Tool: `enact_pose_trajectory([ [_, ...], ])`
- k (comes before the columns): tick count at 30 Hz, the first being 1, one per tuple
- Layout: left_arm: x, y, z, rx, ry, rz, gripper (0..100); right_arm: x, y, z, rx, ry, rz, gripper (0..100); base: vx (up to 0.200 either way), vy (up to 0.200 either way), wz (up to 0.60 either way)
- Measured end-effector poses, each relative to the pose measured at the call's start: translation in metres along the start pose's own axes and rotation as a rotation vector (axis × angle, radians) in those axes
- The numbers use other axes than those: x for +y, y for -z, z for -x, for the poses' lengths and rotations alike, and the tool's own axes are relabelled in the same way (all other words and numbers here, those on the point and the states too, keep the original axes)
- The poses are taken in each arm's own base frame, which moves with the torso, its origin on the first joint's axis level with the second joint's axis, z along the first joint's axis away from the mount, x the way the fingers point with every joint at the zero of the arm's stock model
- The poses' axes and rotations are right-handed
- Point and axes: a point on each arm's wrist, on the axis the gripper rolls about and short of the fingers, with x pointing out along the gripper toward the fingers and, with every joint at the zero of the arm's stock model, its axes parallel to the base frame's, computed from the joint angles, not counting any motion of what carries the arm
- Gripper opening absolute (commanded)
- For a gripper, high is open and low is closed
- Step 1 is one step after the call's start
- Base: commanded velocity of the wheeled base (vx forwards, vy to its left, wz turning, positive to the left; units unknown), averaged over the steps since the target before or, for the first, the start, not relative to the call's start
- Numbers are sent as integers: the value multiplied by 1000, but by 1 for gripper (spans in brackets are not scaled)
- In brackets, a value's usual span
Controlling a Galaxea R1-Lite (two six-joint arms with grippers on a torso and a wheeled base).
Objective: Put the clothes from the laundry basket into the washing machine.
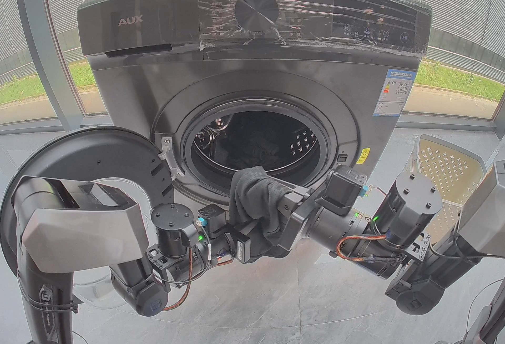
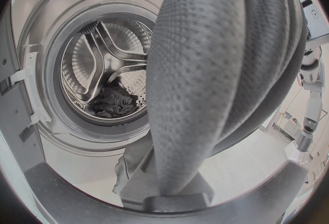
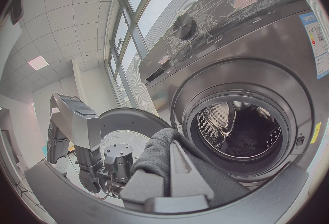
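A dark grey garment (image 1: 255,195) hangs just in front of the washing machine's (image 1: 252,72) open drum mouth, at its lower rim. My left gripper (image 1: 256,244) is shut on the garment's lower part from the left. My right gripper (image 1: 280,204) is shut on its upper part from the right. In the left wrist view the cloth (image 2: 205,64) drapes thickly over the left gripper (image 2: 171,183). In the right wrist view it bunches over the right gripper (image 3: 168,180). Inside the drum lies a dark pile of clothes (image 2: 113,103), also seen as clothes (image 3: 245,139). The pale laundry basket (image 1: 447,171) stands on the floor at the right.
The round machine door (image 1: 84,161) is swung open to the left, behind my left arm (image 3: 75,125). Grey tiled floor (image 1: 294,303) lies in front of the machine. Windows run behind it.
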Motion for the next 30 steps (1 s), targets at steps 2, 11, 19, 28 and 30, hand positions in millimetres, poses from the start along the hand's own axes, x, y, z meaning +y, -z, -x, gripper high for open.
enact_pose_trajectory([
  [2,0,0,0,2,1,0,0,-1,0,0,-1,3,1,0,0,0,0],
  [11,-3,-12,19,-2,3,0,0,-36,1,-13,-28,90,26,0,0,0,0],
  [19,-9,-35,60,-25,3,1,0,-69,16,-25,-21,167,38,0,0,0,0],
  [28,-13,-64,91,-113,-1,12,0,-70,41,-29,43,168,32,0,0,0,0],
  [30,-12,-66,92,-123,-4,11,0,-66,46,-27,63,161,28,100,0,0,0],
])
